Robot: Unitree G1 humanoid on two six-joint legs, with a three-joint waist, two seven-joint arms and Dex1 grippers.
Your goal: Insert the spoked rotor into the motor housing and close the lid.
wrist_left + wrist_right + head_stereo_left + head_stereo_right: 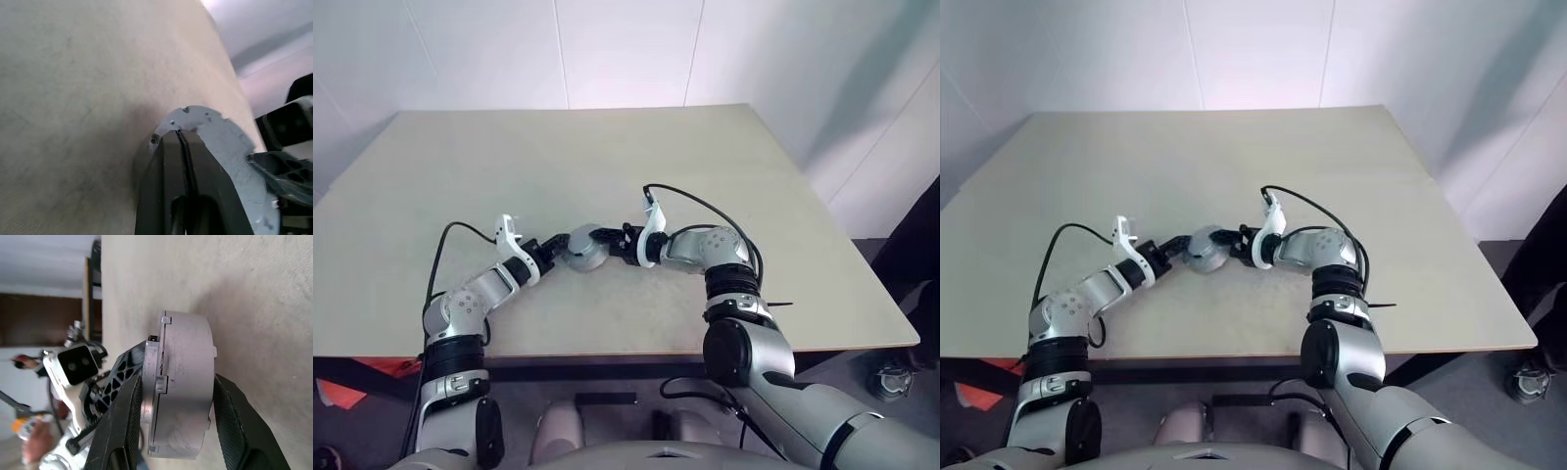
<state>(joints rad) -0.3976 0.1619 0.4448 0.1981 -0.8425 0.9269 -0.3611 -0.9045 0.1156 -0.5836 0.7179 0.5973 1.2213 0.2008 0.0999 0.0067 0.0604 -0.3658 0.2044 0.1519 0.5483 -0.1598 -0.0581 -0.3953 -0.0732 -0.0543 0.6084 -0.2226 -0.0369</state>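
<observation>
A light-grey round drum, the lid [585, 247] on the motor housing, is held roughly flat just above the table between both grippers. My right gripper [178, 382] is shut on it, one finger on each flat face of the drum [183, 372]. My left gripper [181, 132] is shut, its tips at the notched grey rim [220, 142] from the opposite side. In the head views the left gripper [558, 245] and the right gripper [609, 240] meet at the drum. The copper windings and the spoked rotor are hidden.
The beige table [607, 147] stretches bare around the grippers, with white walls behind it. Black cables loop from both wrists. The table's front edge lies close below the arms.
</observation>
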